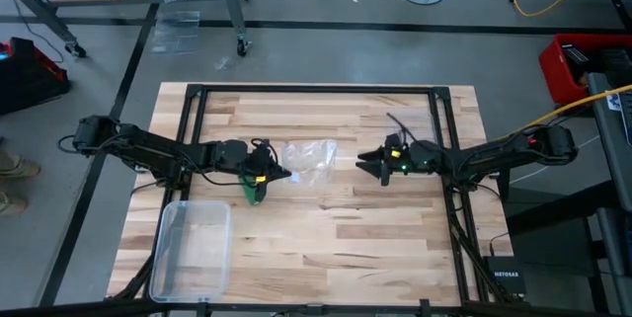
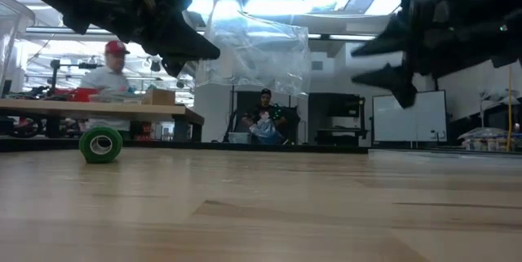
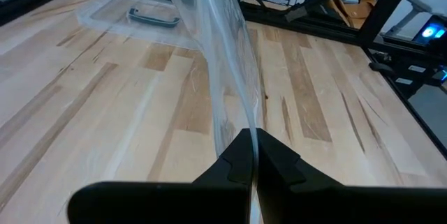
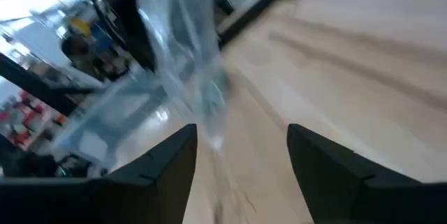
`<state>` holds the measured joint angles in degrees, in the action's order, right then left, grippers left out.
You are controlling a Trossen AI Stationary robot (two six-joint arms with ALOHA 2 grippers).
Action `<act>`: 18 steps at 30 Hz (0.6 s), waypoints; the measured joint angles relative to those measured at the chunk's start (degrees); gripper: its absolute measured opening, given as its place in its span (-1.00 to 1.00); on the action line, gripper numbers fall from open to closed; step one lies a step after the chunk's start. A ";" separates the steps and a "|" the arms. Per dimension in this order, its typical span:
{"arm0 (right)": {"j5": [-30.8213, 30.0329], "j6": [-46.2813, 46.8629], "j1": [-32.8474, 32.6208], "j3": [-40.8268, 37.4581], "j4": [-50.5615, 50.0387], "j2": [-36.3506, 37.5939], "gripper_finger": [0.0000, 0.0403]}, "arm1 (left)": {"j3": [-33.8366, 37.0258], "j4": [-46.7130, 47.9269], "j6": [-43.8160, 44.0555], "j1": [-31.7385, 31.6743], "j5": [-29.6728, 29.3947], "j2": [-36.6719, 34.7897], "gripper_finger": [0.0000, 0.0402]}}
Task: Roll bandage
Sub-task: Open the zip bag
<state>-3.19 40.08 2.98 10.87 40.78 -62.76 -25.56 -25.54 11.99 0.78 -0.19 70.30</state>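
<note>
The bandage is a small green roll (image 2: 100,144) that lies on its curved side on the table, its hollow end facing the near edge; from above, the bandage (image 1: 255,193) shows just under my left arm's wrist. My left gripper (image 1: 286,173) is shut on a crinkly clear plastic bag (image 1: 312,157) at mid-table. My right gripper (image 1: 367,166) stands open just right of the bag, with nothing between its fingers (image 4: 174,158). The bag (image 4: 183,56) hangs ahead of it. My left gripper pinches an edge of the clear bag (image 3: 249,123) between its two fingertips (image 3: 237,155). It comes nearly level from the table's left. The bag (image 2: 254,50) stands up and spreads beyond the fingers toward the right gripper, lifted clear of the table.
A clear plastic box (image 1: 193,248) sits at the table's near left corner and also shows as the box (image 3: 140,15) in the right wrist view. A black frame (image 1: 316,90) runs around the tabletop. People sit in the room beyond the far edge.
</note>
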 joint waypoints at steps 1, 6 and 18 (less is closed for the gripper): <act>-0.33 -0.52 0.00 0.07 1.21 0.00 0.12 | 0.00 -0.06 0.00 0.00 -0.02 0.00 -1.00; -0.62 -1.53 0.00 2.72 1.42 -1.92 0.12 | 0.00 -0.46 0.05 0.00 -0.02 0.00 -1.00; 4.29 -9.08 0.00 12.13 1.23 -13.89 0.12 | 0.00 -0.80 2.56 0.04 -0.02 0.00 -1.00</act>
<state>1.10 31.00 2.98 23.00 42.00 -76.65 -25.56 -26.34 14.55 0.82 -0.21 70.30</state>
